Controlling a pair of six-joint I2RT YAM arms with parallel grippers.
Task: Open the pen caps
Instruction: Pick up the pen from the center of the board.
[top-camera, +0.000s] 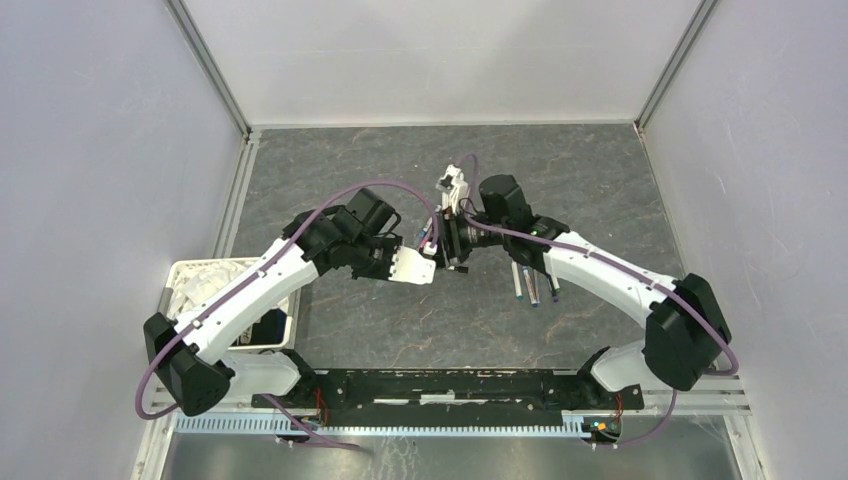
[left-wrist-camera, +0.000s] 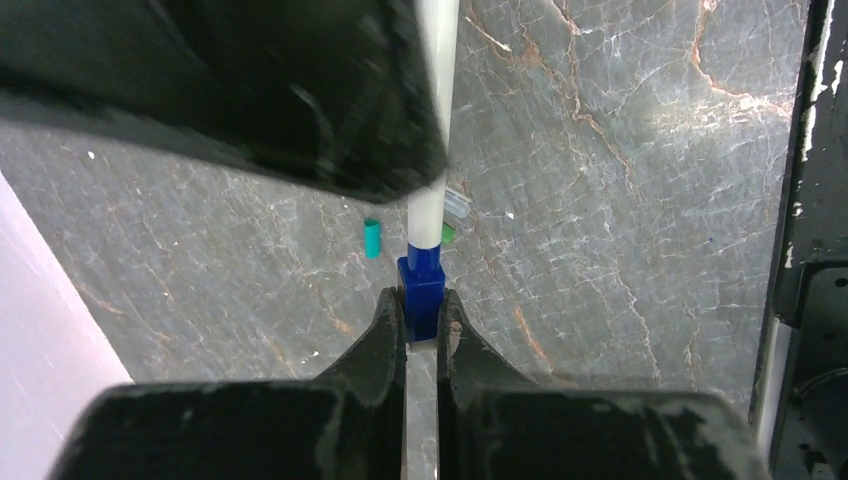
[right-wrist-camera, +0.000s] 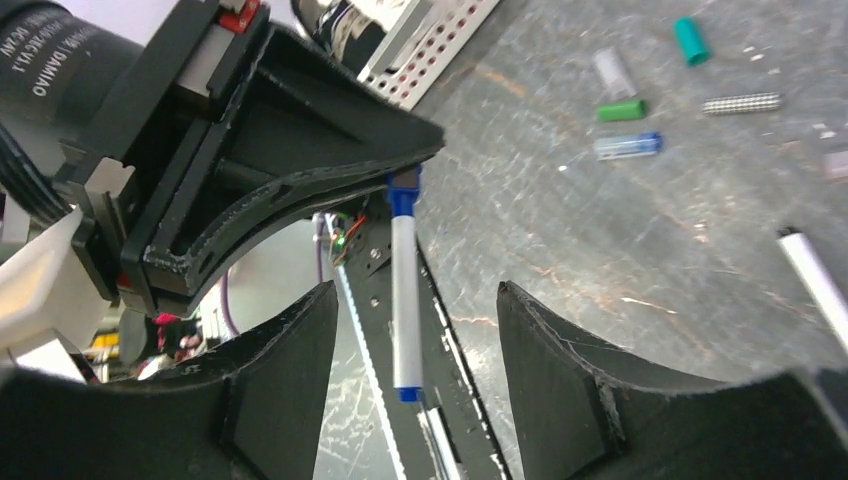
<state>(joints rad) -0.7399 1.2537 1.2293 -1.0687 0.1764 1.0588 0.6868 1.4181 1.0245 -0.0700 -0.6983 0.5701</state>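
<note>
Left gripper: fingers pressed together on the blue cap, pinching its lower half from both sides. The cap is seated on the pen; the white barrel runs straight out of it and passes behind a finger of the right gripper.

Right gripper: fingers spread wide. The pen sits in the gap between them, closer to one finger, touching neither as far as the right wrist view shows. So the pen hangs off the cap pinch alone. Its other end carries a blue end plug.

In the top view both tools meet nose to nose over the middle of the table, left gripper on the left, right gripper on the right.

Loose caps lie on the marbled table under the grippers:
- teal cap
- green cap
- clear cap
- blue-tinted cap

All lie flat and apart from one another.

Four loose pens lie side by side on the table just right of the grippers, partly under the right forearm.

A white basket sits at the near-left edge, beneath the left arm.
</note>
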